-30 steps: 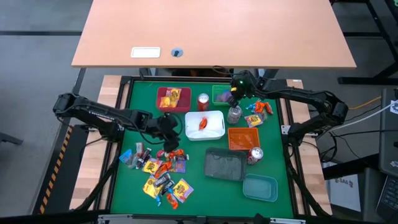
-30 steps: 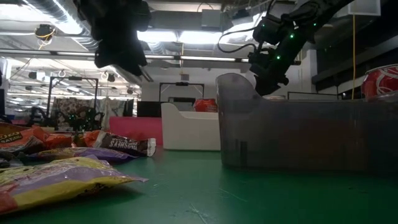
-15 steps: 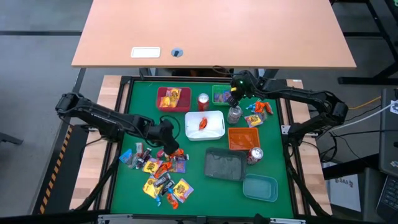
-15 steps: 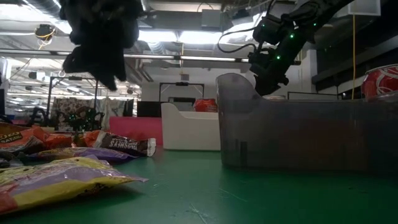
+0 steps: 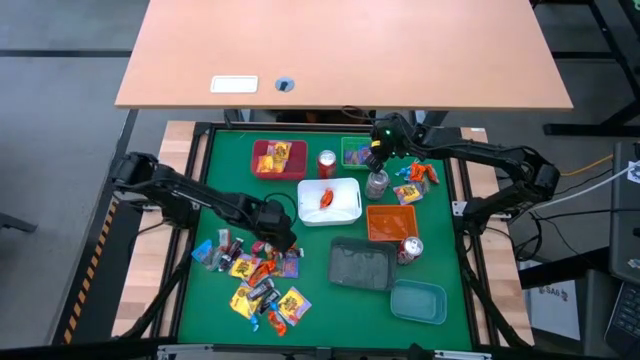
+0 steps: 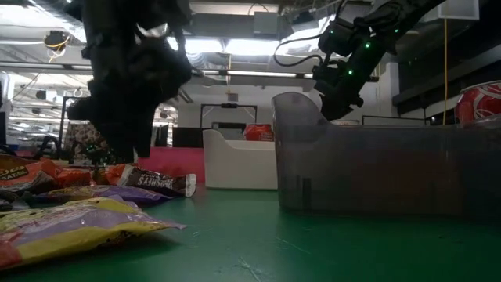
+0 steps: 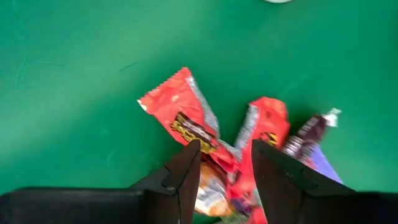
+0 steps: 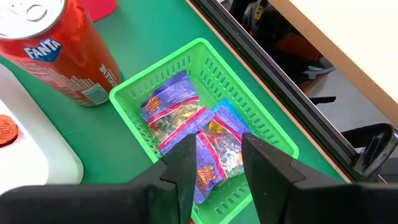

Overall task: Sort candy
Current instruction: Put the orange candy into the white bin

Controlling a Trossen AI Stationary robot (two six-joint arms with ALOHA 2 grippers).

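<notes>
Presently listed: left claw, fingers apart and clamped on nothing, poised over the top edge of the candy pile on the green surface; in its wrist view an orange-red wrapper shows between and ahead of the fingers, whether touching cannot be told. Candy: loose heap of yellow, orange, purple and dark wrappers at the surface's near left. Right claw, fingers apart, empty, above the green basket at the far edge, which holds purple sweets. Red soda can just beside that basket. Red tray with yellow sweets, far left. White tray with one orange piece, centre. Orange tray, grey tray and teal tray toward the near right. Second can beside the orange tray.
</notes>
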